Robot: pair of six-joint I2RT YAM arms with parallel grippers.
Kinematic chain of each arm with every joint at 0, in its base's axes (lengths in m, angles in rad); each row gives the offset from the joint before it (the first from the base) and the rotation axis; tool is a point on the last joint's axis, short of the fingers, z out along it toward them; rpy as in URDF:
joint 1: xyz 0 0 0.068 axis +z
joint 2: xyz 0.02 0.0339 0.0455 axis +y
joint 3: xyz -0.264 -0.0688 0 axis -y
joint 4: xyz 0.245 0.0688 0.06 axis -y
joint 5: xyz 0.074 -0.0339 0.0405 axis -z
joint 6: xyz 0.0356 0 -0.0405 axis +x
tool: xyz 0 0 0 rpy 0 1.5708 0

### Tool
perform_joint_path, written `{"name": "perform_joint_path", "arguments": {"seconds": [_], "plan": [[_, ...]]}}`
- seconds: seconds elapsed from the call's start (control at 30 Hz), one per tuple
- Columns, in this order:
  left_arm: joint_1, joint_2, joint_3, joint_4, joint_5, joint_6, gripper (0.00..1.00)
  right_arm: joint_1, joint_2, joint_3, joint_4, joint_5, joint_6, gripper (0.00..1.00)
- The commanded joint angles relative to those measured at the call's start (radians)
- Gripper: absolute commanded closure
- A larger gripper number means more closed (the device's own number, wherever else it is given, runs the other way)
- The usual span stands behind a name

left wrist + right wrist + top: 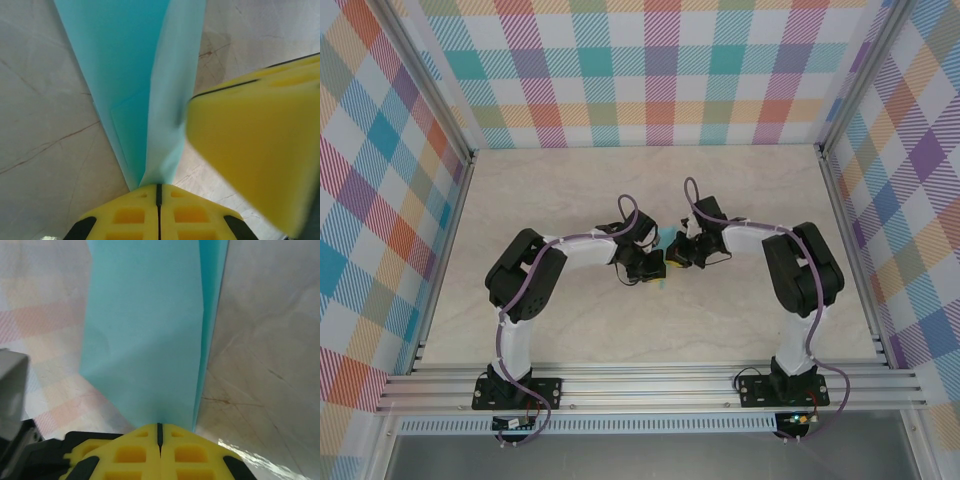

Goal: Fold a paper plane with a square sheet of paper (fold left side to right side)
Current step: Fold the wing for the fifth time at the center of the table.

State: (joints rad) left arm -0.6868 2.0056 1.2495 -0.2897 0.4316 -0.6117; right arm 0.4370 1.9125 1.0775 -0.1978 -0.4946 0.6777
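Turquoise mid-fold: pinches sheet of paper (125, 60) in clenched left tool (159, 187) and right tool (159, 426); next, probably flattening the crease.

The thin folded turquoise paper sheet (145, 330) looks matt and smooth, with sharp creases. The pale marble-patterned surface (45, 125) has a faint sheen. The left hand (159, 190) and right hand (159, 429) are moulded yellow plastic, matt. The silver frame rails (650, 385) are brushed metal.

Top of paper (145, 340) off-frame
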Motion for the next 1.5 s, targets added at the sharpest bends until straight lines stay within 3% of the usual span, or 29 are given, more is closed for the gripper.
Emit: {"name": "perform_joint_path", "arguments": {"seconds": [0.0,0.33,1.47], "plan": [[-0.007,0.057,-0.007,-0.12,-0.073,0.016,0.96,0.005,0.048,0.043,0.012,-0.008,-0.001,1.0],[-0.008,0.073,0.006,-0.142,-0.083,0.014,0.98,-0.007,0.118,0.148,-0.075,0.089,-0.1,0.99],[-0.008,0.089,0.016,-0.143,-0.071,0.017,1.0,-0.136,0.327,0.496,-0.215,0.097,-0.253,0.98]]}}
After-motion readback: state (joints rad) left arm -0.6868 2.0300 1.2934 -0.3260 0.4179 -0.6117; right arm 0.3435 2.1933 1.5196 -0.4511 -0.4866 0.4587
